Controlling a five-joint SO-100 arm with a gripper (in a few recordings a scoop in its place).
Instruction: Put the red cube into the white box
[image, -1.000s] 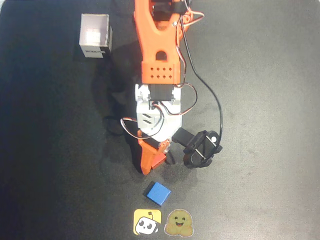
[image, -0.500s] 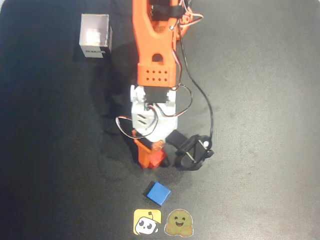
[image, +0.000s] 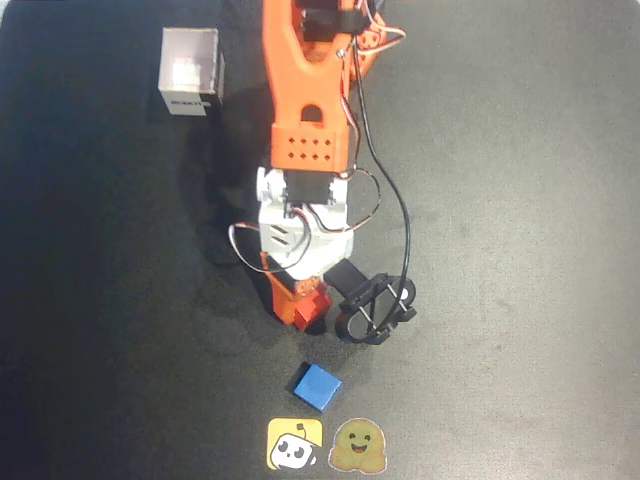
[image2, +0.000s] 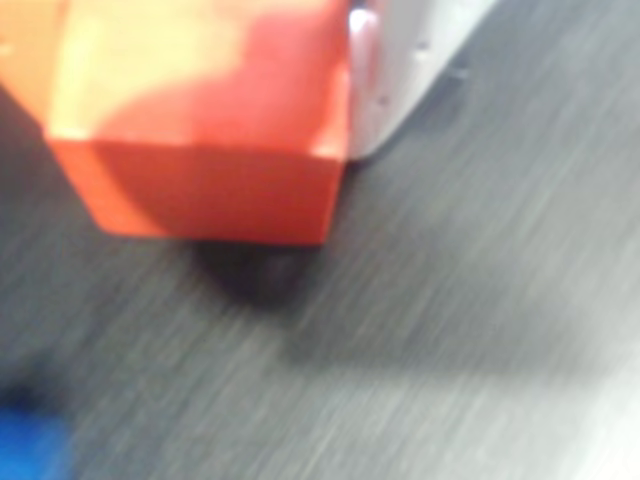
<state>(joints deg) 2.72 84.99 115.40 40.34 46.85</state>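
At table centre the gripper (image: 312, 308) pinches the red cube (image: 310, 308); the white box (image: 190, 72) sits empty at ten o'clock, well apart, so carrying remains.

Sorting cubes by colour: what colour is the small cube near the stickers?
Blue; the small matte cube shows best overhead.

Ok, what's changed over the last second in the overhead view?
The gripper pulled back up-picture, away from the blue cube, and closed on the red cube; the wrist view shows the cube between the fingers. The blue cube, white box and two stickers stayed put.
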